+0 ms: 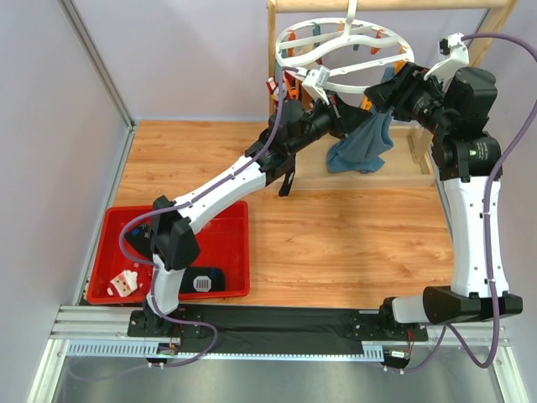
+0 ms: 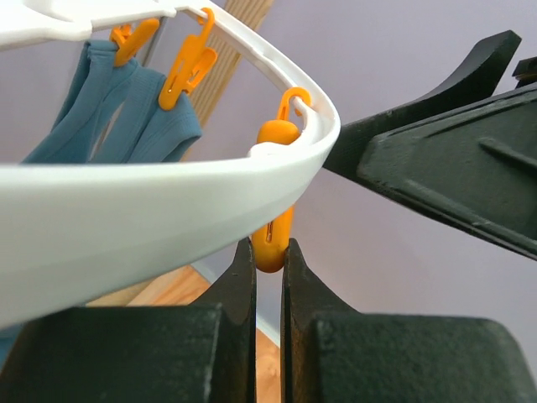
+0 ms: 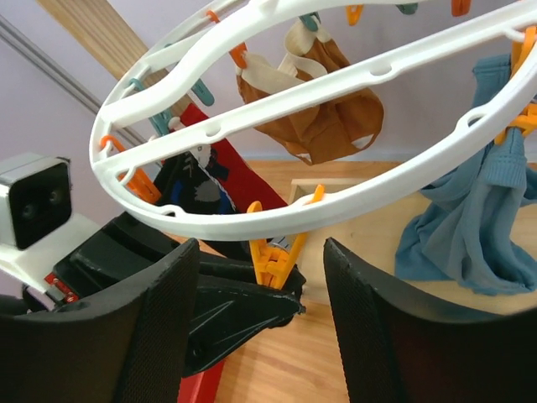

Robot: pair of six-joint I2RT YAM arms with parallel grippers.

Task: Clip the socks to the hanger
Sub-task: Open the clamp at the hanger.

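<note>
The white ring hanger (image 1: 344, 54) hangs from the wooden rack at the back. My left gripper (image 1: 356, 107) is shut on the lower end of an orange clip (image 2: 273, 239) under the hanger rim (image 2: 168, 210). My right gripper (image 1: 383, 92) is open and empty, its fingers either side of that clip (image 3: 278, 252) and the left gripper's tip (image 3: 285, 285). A blue-grey sock (image 1: 361, 143) hangs clipped beside them. A brown sock (image 3: 319, 109) and a red and black sock (image 3: 214, 176) hang further round. A red Christmas sock (image 1: 126, 284) and a black sock (image 1: 201, 281) lie in the red bin.
The red bin (image 1: 231, 252) stands at the near left beside the left arm's base. The pale wooden rack (image 1: 394, 7) has a base board (image 1: 377, 176) on the table under the hanger. Pale lilac walls close the left side and back.
</note>
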